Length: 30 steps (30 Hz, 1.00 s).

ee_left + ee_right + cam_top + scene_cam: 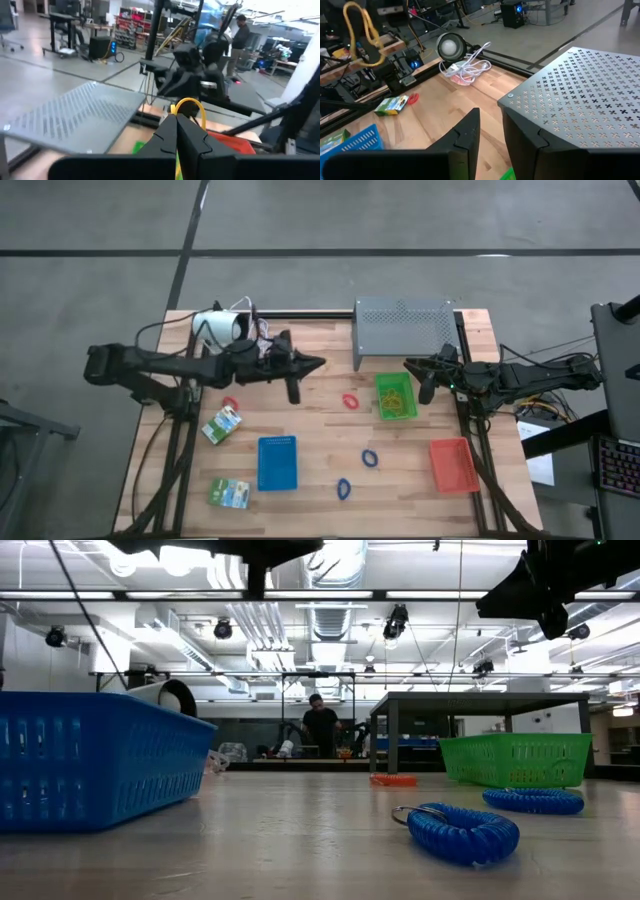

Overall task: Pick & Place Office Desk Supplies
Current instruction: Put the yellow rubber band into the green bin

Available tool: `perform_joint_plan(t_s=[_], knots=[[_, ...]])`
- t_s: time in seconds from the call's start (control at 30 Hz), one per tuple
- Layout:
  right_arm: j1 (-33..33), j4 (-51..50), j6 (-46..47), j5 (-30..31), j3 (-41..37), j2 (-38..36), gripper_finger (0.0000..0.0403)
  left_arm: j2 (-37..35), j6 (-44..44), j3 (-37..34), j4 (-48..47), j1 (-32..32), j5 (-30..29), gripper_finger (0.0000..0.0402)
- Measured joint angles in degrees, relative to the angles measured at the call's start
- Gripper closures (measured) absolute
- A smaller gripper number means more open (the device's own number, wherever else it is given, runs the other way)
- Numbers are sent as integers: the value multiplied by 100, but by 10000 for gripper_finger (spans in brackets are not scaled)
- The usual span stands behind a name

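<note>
While the left gripper (pixel 179 131) pinches a yellow rubber band (pixel 188 107) shut, the loop stands upright above the table (pixel 320 450). At 3 o'clock, the green tray (pixel 395 396) holds more bands; right gripper (pixel 490 131) narrow, empty.

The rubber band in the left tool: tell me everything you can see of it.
The rubber band is a thin tan-yellow loop, rubbery and a little glossy. It is pinched between the shut fingers of the left tool, with most of the loop standing up above the fingertips as an open arch. The right wrist view shows it hanging as a long, slightly twisted loop. It is held in the air above the table, touching only the tool. The part inside the grip is hidden.
</note>
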Motion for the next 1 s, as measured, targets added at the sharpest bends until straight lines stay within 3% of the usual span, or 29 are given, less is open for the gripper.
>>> perform_joint_plan(t_s=[0.23,0.47,1.0], knots=[[0,1,0,0,0,2,328,486,16,673,-18,185,204,399],[0,1,-3,1,0,2,335,520,-49,666,-339,477,284,399],[-1,6,-6,2,0,2,319,819,-10,694,-442,471,332,399]])
